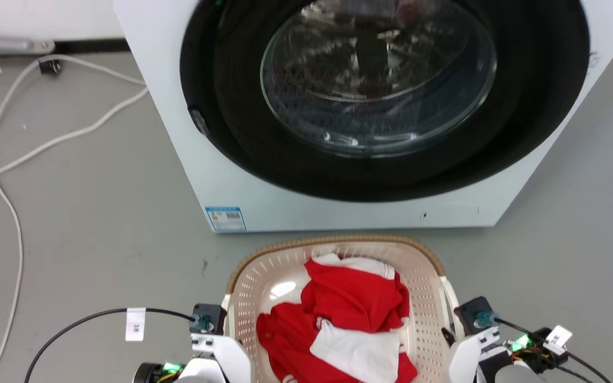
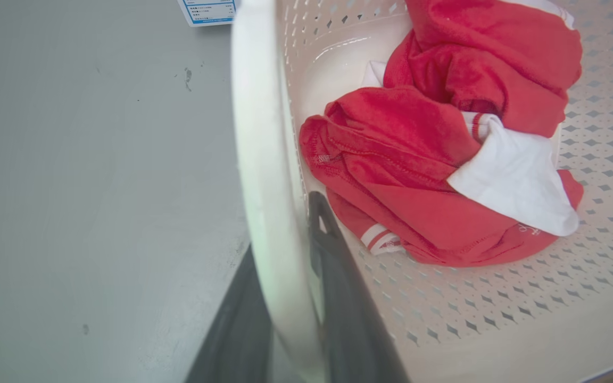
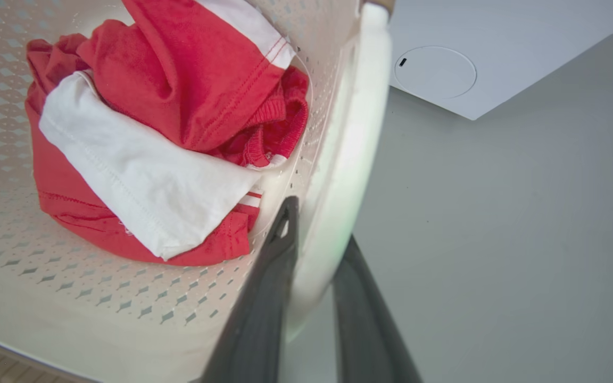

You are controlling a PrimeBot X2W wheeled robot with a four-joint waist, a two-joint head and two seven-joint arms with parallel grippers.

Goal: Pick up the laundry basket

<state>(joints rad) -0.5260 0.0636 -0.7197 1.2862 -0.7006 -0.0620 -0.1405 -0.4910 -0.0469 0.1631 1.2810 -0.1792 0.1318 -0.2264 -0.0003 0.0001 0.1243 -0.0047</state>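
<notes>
laundry basket: lower centre, before washing machine, red-and-white clothes inside
left pincer: closed on white loop handle
right pincer: closed on opposite handle

Grip: right hand pinches the white handle between its two dark fingers, one inside and one outside.
Contents: cream perforated laundry basket holds crumpled red-and-white clothes.
Background: washing machine corner on grey floor.
</notes>
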